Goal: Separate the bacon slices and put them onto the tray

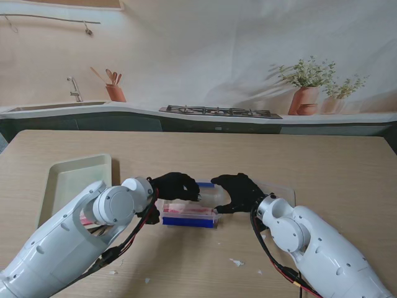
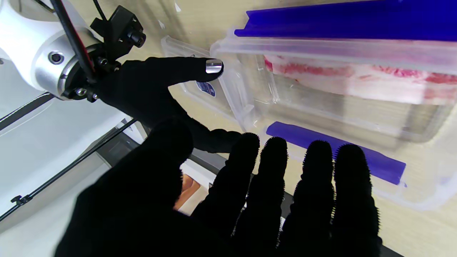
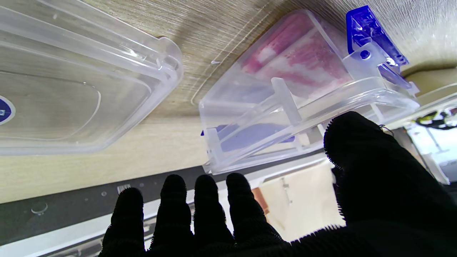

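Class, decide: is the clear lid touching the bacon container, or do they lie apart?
Apart. The right wrist view shows a strip of bare table between the lid and the bacon container.

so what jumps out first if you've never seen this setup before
Two black-gloved hands, the left hand and right hand, meet over a clear container with blue clips near the middle of the table, pink bacon visible inside. Its lid lies off beside it. A pale tray waits to the left.
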Robot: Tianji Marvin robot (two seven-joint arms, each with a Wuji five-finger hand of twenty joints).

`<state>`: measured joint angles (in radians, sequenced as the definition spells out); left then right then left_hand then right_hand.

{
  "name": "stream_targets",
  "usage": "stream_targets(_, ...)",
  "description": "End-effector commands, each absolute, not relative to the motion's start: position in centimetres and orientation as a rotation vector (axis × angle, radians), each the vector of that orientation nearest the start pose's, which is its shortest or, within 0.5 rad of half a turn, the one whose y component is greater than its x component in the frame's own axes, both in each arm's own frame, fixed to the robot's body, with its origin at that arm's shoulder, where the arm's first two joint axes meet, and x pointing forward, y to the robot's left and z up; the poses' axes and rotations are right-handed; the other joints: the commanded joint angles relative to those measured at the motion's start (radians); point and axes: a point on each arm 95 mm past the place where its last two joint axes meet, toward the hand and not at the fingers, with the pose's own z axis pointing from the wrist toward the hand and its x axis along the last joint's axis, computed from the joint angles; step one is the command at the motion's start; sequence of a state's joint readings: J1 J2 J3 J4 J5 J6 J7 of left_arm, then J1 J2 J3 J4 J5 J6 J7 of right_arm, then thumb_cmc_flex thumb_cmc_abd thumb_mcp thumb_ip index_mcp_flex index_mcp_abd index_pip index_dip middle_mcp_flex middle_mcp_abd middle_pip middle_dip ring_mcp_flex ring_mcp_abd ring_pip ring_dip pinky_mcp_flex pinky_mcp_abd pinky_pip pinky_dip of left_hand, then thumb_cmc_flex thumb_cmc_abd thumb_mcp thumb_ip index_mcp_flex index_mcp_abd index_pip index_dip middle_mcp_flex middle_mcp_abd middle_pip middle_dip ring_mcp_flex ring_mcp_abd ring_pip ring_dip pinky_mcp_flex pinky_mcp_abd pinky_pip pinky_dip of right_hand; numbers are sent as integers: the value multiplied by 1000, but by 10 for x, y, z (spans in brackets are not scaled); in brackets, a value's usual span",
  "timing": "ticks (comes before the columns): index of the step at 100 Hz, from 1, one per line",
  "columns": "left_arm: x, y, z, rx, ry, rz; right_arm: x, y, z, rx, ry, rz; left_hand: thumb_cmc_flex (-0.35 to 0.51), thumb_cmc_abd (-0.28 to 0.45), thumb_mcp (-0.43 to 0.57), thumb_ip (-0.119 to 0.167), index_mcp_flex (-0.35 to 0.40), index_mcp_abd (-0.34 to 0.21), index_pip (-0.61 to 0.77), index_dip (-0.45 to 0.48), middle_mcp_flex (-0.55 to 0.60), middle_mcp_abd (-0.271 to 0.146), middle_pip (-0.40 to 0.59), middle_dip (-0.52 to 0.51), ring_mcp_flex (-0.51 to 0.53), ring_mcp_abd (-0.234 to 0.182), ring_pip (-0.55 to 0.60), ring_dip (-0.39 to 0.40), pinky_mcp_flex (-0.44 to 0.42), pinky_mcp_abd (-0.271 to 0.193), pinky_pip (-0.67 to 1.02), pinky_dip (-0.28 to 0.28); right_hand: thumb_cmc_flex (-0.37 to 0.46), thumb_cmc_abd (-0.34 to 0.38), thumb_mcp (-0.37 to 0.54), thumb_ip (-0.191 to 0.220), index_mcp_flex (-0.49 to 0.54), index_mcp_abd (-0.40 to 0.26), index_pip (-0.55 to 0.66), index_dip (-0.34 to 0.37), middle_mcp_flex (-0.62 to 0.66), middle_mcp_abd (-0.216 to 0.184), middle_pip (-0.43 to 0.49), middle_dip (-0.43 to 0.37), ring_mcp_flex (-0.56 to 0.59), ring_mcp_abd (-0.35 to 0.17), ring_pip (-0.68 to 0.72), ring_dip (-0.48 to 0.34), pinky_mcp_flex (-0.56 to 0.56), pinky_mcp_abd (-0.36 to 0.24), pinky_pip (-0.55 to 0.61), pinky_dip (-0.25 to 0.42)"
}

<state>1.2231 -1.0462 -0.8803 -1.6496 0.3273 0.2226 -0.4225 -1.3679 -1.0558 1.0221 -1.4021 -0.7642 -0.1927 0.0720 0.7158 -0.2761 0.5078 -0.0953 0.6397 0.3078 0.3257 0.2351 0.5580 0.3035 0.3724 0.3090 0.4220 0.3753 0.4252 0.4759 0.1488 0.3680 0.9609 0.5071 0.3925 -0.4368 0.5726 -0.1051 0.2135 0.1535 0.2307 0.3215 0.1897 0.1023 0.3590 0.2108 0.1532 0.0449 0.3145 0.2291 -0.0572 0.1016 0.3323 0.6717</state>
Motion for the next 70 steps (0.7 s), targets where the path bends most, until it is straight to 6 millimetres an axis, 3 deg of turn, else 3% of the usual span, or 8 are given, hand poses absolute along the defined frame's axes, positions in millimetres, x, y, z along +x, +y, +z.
stream_targets(1,426,-108,-287,-1826,1863,-1622,424,27,-355,1306,1781,1623,-16,35,-24,36,7,17,-25,-12,-23,28,-16,-12,-33,20,-12,-18,-15,2,-15,-10,2,3,12,-4,-7,5,5,8,-12,-20,18,4,-27,-22,5,5,-5,4,-3,21)
stream_targets(15,430,-115,-296,-1811,1893,-1585,424,28,-356,1308,1786,1621,-24,38,-49,38,-11,12,-31,-14,-41,11,-7,-8,-62,3,-3,-20,-59,-16,4,0,1,2,14,-4,-7,4,5,8,-12,-20,18,4,-28,-22,5,5,-4,5,-2,21)
stream_targets(70,439,-127,-320,-1845,1911,-1497,424,29,-356,1310,1798,1618,-32,50,-77,42,-73,19,-45,-19,-131,8,-34,-22,-154,-32,-49,-46,-139,-60,-40,-27,0,2,16,-5,-7,4,5,8,-12,-21,18,3,-28,-23,5,5,-4,4,-3,21)
